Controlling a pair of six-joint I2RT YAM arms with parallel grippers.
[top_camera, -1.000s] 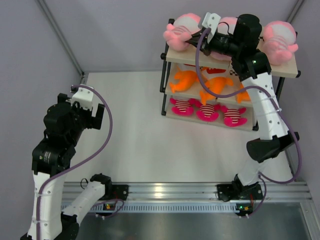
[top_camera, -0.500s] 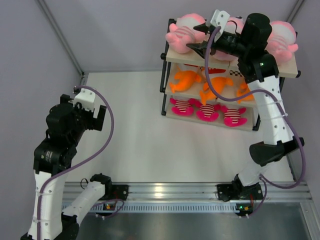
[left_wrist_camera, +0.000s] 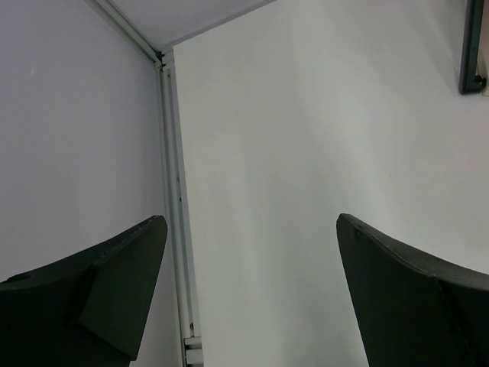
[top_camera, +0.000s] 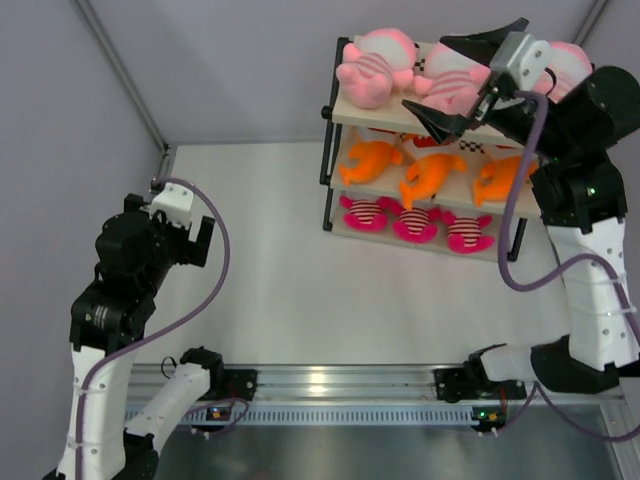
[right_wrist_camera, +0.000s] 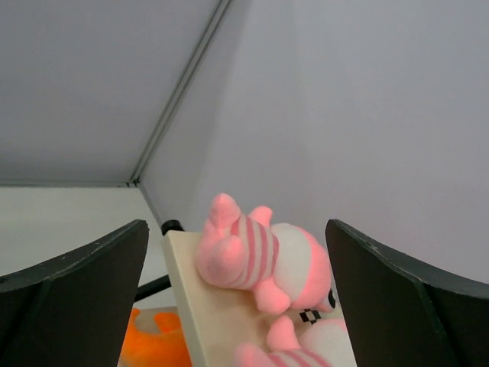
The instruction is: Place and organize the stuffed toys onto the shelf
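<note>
The shelf point(top_camera: 348, 114) stands at the back right with stuffed toys on all three boards. Three pale pink dolls lie on top, the middle one point(top_camera: 452, 88) between the other two. Orange sharks point(top_camera: 432, 172) fill the middle board and magenta creatures point(top_camera: 415, 222) the bottom one. My right gripper point(top_camera: 425, 73) hovers open above the top board, holding nothing. Its wrist view shows the left pink doll point(right_wrist_camera: 263, 254) lying on the shelf board point(right_wrist_camera: 195, 306) between the spread fingers. My left gripper point(top_camera: 190, 238) stands open and empty over the table at the left.
White enclosure walls close in the table at the left and back. A wall seam rail point(left_wrist_camera: 174, 229) runs ahead of my left gripper point(left_wrist_camera: 250, 222). A black shelf post foot point(left_wrist_camera: 474, 53) shows at the far right of the left wrist view. The arm bases sit on the front rail point(top_camera: 330, 385).
My right gripper went from shut to wide open and drew back to the right and up from the top board, leaving the left pink doll lying there. The left arm barely moved.
</note>
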